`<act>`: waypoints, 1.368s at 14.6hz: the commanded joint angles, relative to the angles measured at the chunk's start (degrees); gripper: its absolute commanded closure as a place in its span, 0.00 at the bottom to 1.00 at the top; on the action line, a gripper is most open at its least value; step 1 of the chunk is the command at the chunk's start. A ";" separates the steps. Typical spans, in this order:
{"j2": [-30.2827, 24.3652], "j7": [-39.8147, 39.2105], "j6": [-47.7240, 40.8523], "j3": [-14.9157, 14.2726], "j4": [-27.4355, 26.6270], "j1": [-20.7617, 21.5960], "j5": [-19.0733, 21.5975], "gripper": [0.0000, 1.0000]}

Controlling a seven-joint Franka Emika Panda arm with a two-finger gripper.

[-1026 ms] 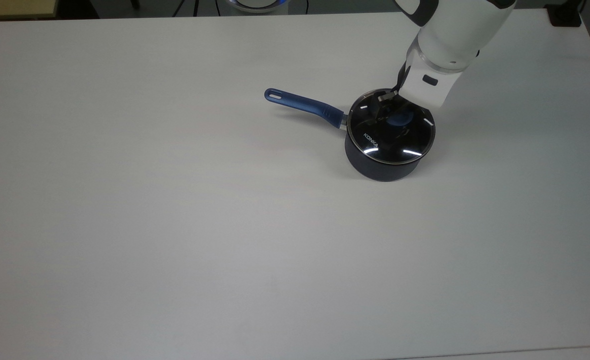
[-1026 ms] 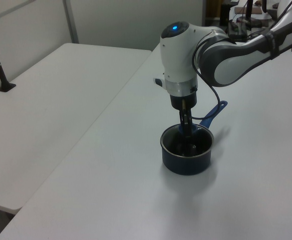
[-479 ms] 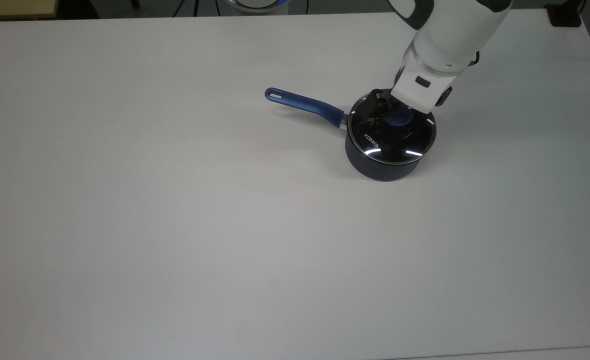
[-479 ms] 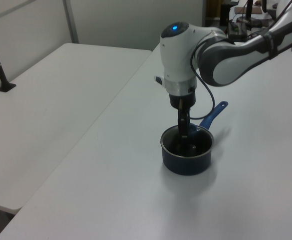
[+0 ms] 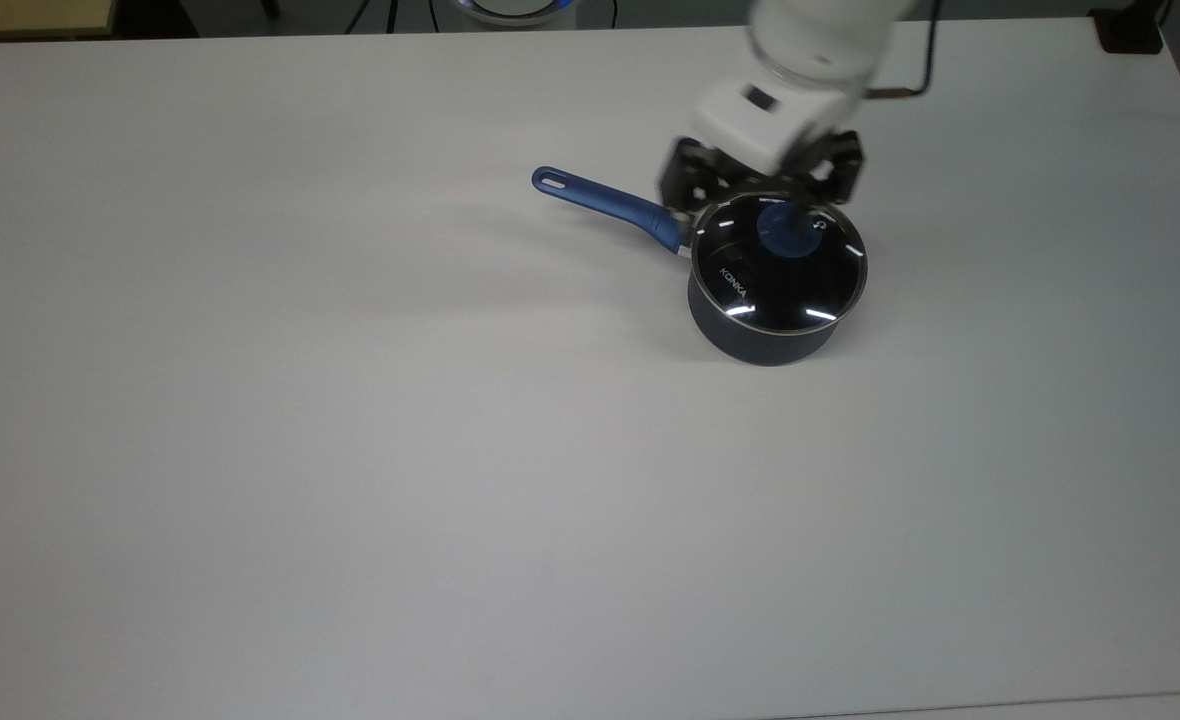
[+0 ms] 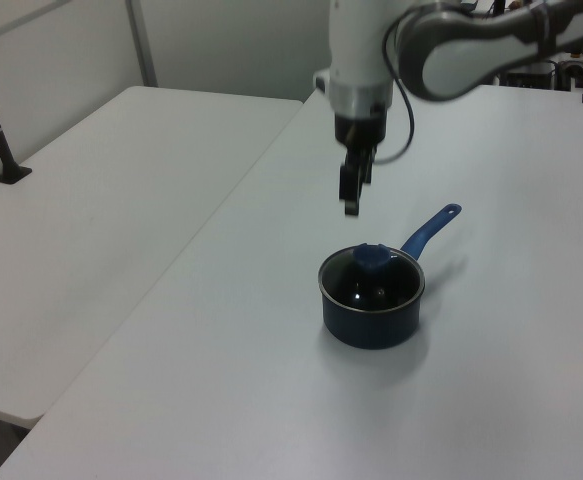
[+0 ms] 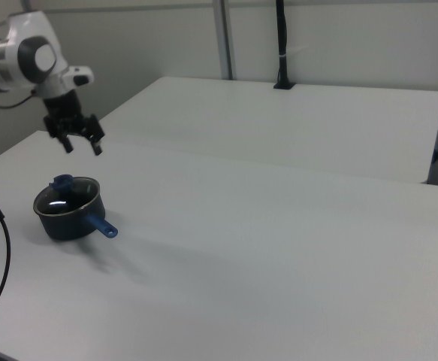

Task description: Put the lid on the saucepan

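The lid (image 5: 778, 262) is sitting flat on the saucepan (image 5: 765, 335), so placement looks finished. The gripper (image 7: 82, 143) is hovering above the pot with fingers spread apart, holding nothing; the next move probably calls for clearing the arm away

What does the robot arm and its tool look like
The arm has glossy white rounded shells with dark grey joint sections, and a thin black cable loops alongside its wrist. A white block sits just above the tool, which is black, with two short dark fingers.
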 commanded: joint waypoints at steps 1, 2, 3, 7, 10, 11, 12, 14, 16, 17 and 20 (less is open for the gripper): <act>-2.38 0.96 -4.31 -0.25 0.98 -2.71 0.40 0.00; -2.56 0.18 -4.49 -0.26 0.98 -4.37 0.22 0.00; -3.60 -2.70 -4.58 -0.17 0.54 -7.78 0.57 0.00; -8.78 -13.44 -11.25 -3.85 -1.47 -14.75 0.66 0.00; -12.48 -14.07 -11.43 -5.88 -4.20 -16.33 0.66 0.00; -13.27 -14.16 -11.43 -5.88 -5.16 -16.77 0.74 0.00; -14.15 -14.07 -11.52 -5.88 -6.39 -16.86 0.75 0.00; -16.26 -14.59 -12.13 -5.88 -8.42 -16.95 0.92 0.00; -16.97 -15.74 -13.97 -6.06 -8.60 -16.87 1.10 0.00; -17.06 -15.74 -13.90 -6.58 -8.60 -16.78 1.10 0.00; -16.97 -15.74 -13.54 -6.67 -8.60 -16.87 1.27 0.00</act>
